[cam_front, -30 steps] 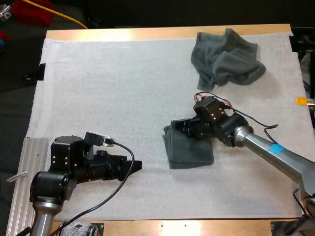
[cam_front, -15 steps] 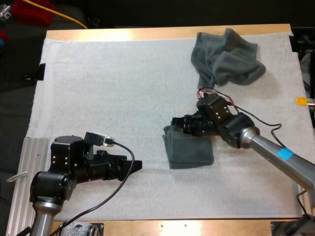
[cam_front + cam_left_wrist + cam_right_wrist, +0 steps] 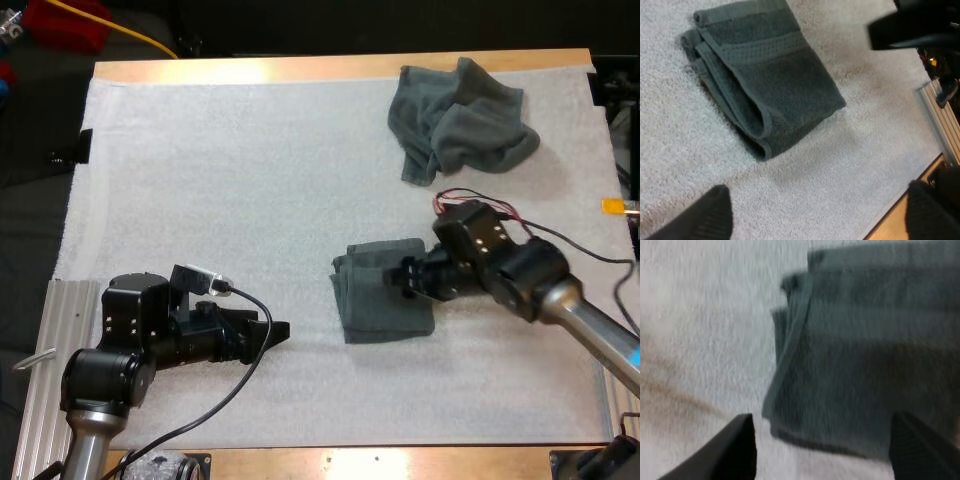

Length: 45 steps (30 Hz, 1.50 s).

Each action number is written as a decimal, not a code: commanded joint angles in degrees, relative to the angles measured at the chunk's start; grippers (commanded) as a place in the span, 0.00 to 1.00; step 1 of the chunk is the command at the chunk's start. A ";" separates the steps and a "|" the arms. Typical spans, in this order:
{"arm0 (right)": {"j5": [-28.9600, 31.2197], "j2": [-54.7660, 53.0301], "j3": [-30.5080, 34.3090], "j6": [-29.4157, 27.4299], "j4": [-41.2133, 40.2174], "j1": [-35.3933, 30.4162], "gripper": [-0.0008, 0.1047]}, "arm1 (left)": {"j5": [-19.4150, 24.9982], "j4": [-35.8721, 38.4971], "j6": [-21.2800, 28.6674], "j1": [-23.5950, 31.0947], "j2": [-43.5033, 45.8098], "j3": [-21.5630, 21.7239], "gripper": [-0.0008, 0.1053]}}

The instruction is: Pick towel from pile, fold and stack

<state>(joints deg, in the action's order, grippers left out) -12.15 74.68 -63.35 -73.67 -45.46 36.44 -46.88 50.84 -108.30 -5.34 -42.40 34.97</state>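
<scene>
A folded towel [image 3: 383, 290], thick ribbed terry in a layered rectangle, lies mid-way across the fuzzy white mat [image 3: 220, 180]. The right fingers [image 3: 407, 279] hover over it, spread and empty. The left fingers [image 3: 274, 333], apart and empty, point at it. A crumpled towel [image 3: 460, 115] lies far right.

Not seeing any readable text, labels, brand names, numbers or signs anywhere here, tbh.
</scene>
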 commanded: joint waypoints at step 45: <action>3.38 -19.16 0.10 -1.58 -10.16 -0.25 0.68 | 11.27 -31.97 -21.80 -16.62 -34.11 0.26 0.68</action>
<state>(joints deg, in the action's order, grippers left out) -9.11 56.01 -63.30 -74.53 -55.13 36.44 -35.53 20.27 -129.00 -21.67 -76.23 34.97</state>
